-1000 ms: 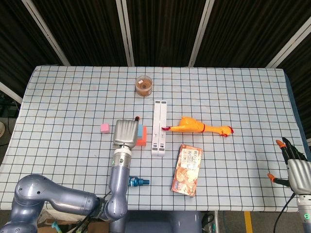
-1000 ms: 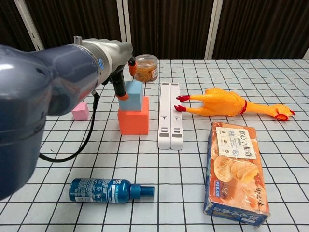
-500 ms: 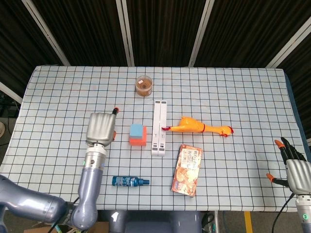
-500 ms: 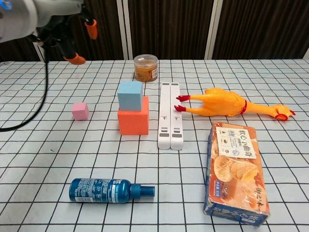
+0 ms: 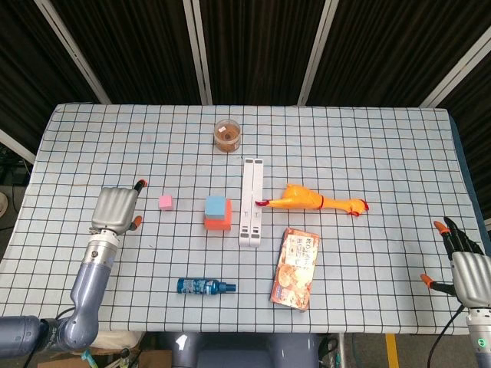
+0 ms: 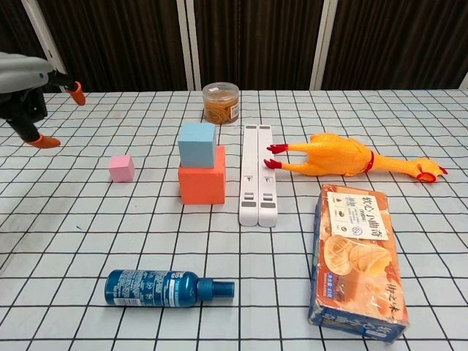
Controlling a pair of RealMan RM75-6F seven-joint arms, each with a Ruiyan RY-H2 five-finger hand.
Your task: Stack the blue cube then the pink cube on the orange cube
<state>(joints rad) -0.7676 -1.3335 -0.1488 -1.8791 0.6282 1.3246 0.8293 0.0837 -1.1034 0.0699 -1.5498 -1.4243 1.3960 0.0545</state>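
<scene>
A: Stack status at this frame?

B: The blue cube (image 6: pixel 197 143) sat on top of the orange cube (image 6: pixel 202 183), shifted toward the orange cube's left rear so part of the orange top showed at the right. Both stood on the desk (image 5: pixel 383 153) just left of the white power strip (image 6: pixel 258 174).

A: And the pink cube?

B: The pink cube (image 6: pixel 121 168) rested alone on the checked cloth, well left of the stack and apart from it. Nothing touched it.

A: Left hand?

B: The left hand (image 5: pixel 115 208) hung over the desk's left part, left of the pink cube and clear of it. It held nothing. In the chest view its orange fingertips (image 6: pixel 75 93) were spread apart, so I logged it as empty with fingers apart.

A: Right hand?

B: The right hand (image 5: pixel 462 261) showed only in the head view, over the right front part of the desk, near the lower right corner. Fingers were apart and it carried nothing.

A: Other items on the desk?

B: A clear round jar (image 5: pixel 227 136) stood toward the rear, behind the stack. A rubber chicken (image 6: pixel 344 156) lay on its side right of the power strip, feet toward the strip. A snack box (image 6: pixel 359 259) lay flat in front of the chicken. A blue bottle (image 6: pixel 162 287) lay on its side near the front edge, cap pointing right.
</scene>
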